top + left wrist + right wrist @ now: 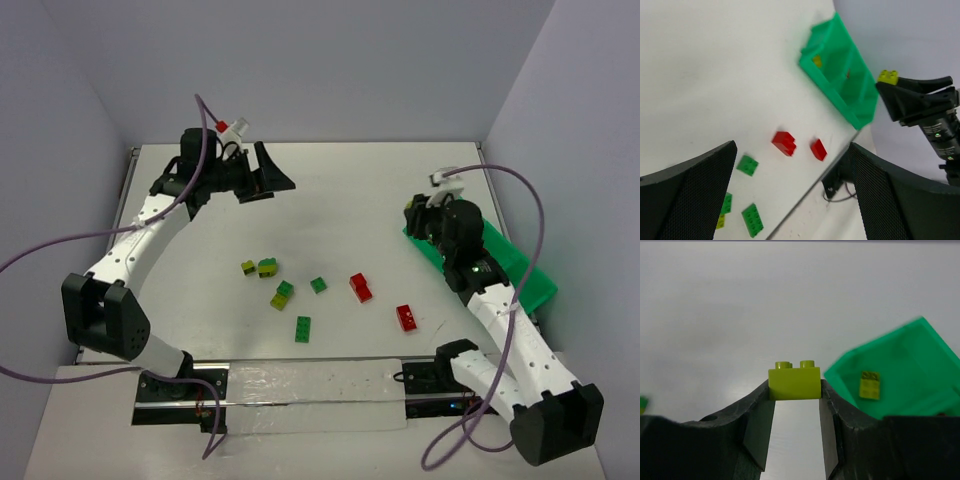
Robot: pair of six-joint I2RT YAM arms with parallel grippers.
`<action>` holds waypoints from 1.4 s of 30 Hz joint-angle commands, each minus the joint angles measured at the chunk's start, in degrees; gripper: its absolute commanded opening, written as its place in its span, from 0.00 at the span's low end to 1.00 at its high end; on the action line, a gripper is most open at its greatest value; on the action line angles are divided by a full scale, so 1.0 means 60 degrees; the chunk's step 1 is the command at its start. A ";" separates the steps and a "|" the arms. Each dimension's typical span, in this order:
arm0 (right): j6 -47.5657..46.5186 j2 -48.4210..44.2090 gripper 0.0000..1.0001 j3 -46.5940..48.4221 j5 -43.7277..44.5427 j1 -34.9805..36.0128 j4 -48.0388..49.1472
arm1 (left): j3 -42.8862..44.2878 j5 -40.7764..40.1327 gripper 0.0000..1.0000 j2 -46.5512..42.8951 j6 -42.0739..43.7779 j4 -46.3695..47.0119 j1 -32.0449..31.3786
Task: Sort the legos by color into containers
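The left claw (268, 178) hangs above the desk (330, 200), well away to the left of the green tray (530, 278), with its jaws spread wide and nothing between them. Closer to the tray, loose legos lie scattered on the desk. These are two small yellow-green and dark green pieces (260, 267), a two-colour stack (283, 294) and two dark green bricks (318, 285) (302, 328). Closer still to the tray lie two red bricks (360, 287) (406, 318). The right claw (795, 390) is clamped on a yellow-green brick (794, 384), studs up, held just beside the tray's left end. Inside the tray lies another yellow-green brick (869, 385).
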 commanded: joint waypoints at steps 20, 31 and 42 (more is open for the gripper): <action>0.3575 0.4559 0.82 0.2325 0.2364 -0.2564 -0.1067 | -0.0621 -0.0917 0.99 -0.0858 0.0497 -0.0725 -0.0072; 0.2732 0.3153 0.79 0.2619 0.1685 -0.1742 -0.1505 | -0.0293 -0.1500 0.99 -0.0898 0.0697 -0.1013 -0.0072; 0.3669 0.2201 0.75 0.0914 0.0665 0.2340 -0.2297 | -0.0172 -0.2453 0.99 -0.0950 0.0818 -0.1247 -0.0072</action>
